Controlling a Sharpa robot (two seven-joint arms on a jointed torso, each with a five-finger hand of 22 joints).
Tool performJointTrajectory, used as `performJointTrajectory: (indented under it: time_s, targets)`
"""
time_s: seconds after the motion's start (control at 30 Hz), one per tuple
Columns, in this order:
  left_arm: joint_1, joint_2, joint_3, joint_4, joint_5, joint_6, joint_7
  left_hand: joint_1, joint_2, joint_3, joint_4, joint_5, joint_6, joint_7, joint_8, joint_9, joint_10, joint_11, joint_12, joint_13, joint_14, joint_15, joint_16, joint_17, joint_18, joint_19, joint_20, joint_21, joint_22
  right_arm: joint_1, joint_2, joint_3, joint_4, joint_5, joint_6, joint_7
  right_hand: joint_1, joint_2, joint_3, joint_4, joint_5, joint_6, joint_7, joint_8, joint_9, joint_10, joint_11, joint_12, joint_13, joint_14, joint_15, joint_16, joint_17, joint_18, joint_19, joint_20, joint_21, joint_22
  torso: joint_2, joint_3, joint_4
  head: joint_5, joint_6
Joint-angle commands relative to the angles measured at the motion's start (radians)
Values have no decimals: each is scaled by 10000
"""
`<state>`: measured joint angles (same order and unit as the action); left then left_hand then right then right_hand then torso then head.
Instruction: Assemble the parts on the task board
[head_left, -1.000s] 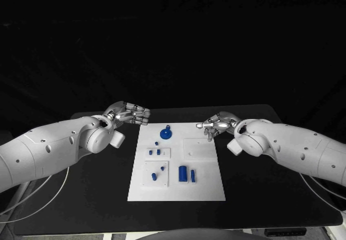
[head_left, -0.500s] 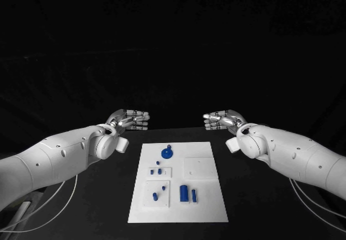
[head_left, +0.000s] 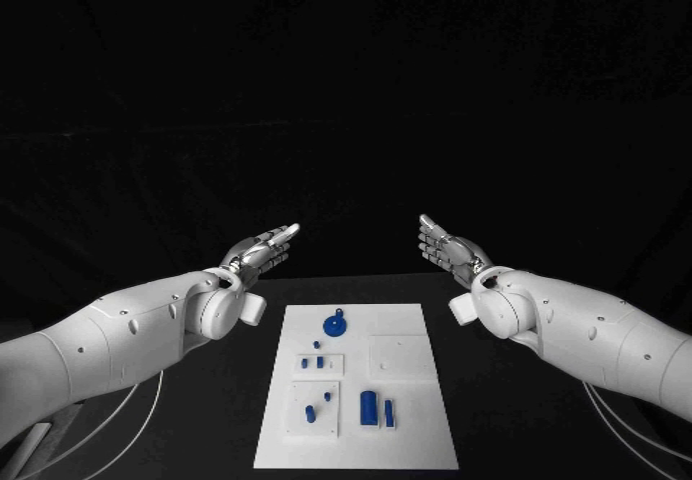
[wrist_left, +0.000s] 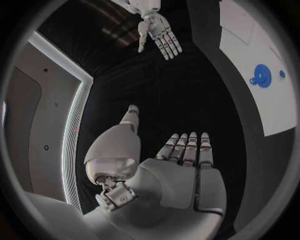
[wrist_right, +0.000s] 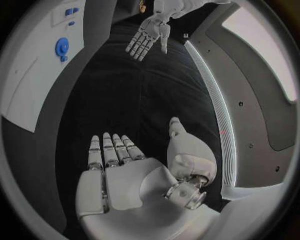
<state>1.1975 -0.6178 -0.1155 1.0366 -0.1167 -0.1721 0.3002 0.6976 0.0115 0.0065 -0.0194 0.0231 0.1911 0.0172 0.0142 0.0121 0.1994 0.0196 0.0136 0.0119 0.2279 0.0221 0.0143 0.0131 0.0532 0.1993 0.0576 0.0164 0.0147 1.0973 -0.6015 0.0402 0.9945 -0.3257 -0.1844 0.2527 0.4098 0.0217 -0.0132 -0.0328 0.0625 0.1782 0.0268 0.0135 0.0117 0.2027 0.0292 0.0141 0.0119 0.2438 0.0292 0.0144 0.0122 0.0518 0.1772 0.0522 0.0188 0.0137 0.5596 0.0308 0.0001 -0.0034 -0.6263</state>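
So you're looking at both arms raised well above the counter (head_left: 216, 440), and neither one is touching anything: the left robot hand (head_left: 260, 248) is hanging flat with fingers stretched out and holding nothing, and the right robot hand (head_left: 444, 247) is mirroring it, also spread and holding nothing. The task board (head_left: 411, 440) is lying flat in the middle of the counter below and between them. On it the round blue part (head_left: 336, 324) is sitting near the far end, a few small blue parts (head_left: 312, 362) are sitting in the left-hand panels, and the two longer blue parts (head_left: 378, 408) are standing side by side near the middle. I'm guessing some of those are seated and some aren't, but they're too small to tell which, so I'd say most of the job is looking undone. Room-wise you're doing fine: bare black counter is showing on both long sides of the board, and both hands are sitting well apart from its edges and from each other
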Motion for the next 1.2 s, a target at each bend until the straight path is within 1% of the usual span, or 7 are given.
performJointTrajectory:
  time_s: [0.03, 0.1, 0.3, 0.33, 0.57, 0.77, 1.2]
  targets:
    - [-157, -154, 115, 625, 242, -1150, 501, -6976, -115, -65, 194, -231, -1911, -172, -142, -121, -1994, -196, -136, -119, -2279, -221, -143, -131, -532, -1993, -576, -164, -147, -44, -181, -33, 624, 587, -1043, 563, -4098, -217, 132, 328, -625, -1782, -268, -135, -117, -2027, -292, -141, -119, -2438, -292, -144, -122, -518, -1772, -522, -188, -137, -135, -270, -1, 28, 223]
    - [-340, -358, 260, 1279, 371, -1820, 737, -6976, -115, -65, 194, -231, -1911, -172, -142, -121, -1994, -196, -136, -119, -2279, -221, -143, -131, -532, -1993, -576, -164, -147, -88, -346, -71, 1151, 861, -1537, 780, -4098, -217, 132, 328, -625, -1782, -268, -135, -117, -2027, -292, -141, -119, -2438, -292, -144, -122, -518, -1772, -522, -188, -137, -152, -304, -1, 33, 260]
    - [-844, -919, 657, 3080, 724, -3667, 1385, -6976, -115, -65, 194, -231, -1911, -172, -142, -121, -1994, -196, -136, -119, -2279, -221, -143, -131, -532, -1993, -576, -164, -147, -255, -969, -214, 3145, 1899, -3408, 1600, -4098, -217, 132, 328, -625, -1782, -268, -135, -117, -2027, -292, -141, -119, -2438, -292, -144, -122, -518, -1772, -522, -188, -137, -154, -308, -1, 34, 263]
    - [-961, -1049, 749, 3497, 806, -4094, 1536, -6976, -115, -65, 194, -231, -1911, -172, -142, -121, -1994, -196, -136, -119, -2279, -221, -143, -131, -532, -1993, -576, -164, -147, -293, -1111, -247, 3600, 2136, -3835, 1787, -4098, -217, 132, 328, -625, -1782, -268, -135, -117, -2027, -292, -141, -119, -2438, -292, -144, -122, -518, -1772, -522, -188, -137, -154, -308, -1, 34, 263]
    - [-1366, -1501, 1069, 4946, 1091, -5581, 2058, -6976, -115, -65, 194, -231, -1911, -172, -142, -121, -1994, -196, -136, -119, -2279, -221, -143, -131, -532, -1993, -576, -164, -147, -429, -1620, -364, 5228, 2983, -5362, 2456, -4098, -217, 132, 328, -625, -1782, -268, -135, -117, -2027, -292, -141, -119, -2438, -292, -144, -122, -518, -1772, -522, -188, -137, -154, -308, -1, 34, 263]
    - [-1475, -1622, 1155, 5334, 1167, -5979, 2198, -6976, -115, -65, 194, -231, -1911, -172, -142, -121, -1994, -196, -136, -119, -2279, -221, -143, -131, -532, -1993, -576, -164, -147, -472, -1782, -401, 5746, 3252, -5848, 2669, -4098, -217, 132, 328, -625, -1782, -268, -135, -117, -2027, -292, -141, -119, -2438, -292, -144, -122, -518, -1772, -522, -188, -137, -154, -308, -1, 34, 263]
    - [-1475, -1622, 1155, 5334, 1167, -5979, 2198, -6976, -115, -65, 194, -231, -1911, -172, -142, -121, -1994, -196, -136, -119, -2279, -221, -143, -131, -532, -1993, -576, -164, -147, -473, -1785, -402, 5755, 3257, -5856, 2673, -4098, -217, 132, 328, -625, -1782, -268, -135, -117, -2027, -292, -141, -119, -2438, -292, -144, -122, -518, -1772, -522, -188, -137, -154, -308, -1, 34, 263]
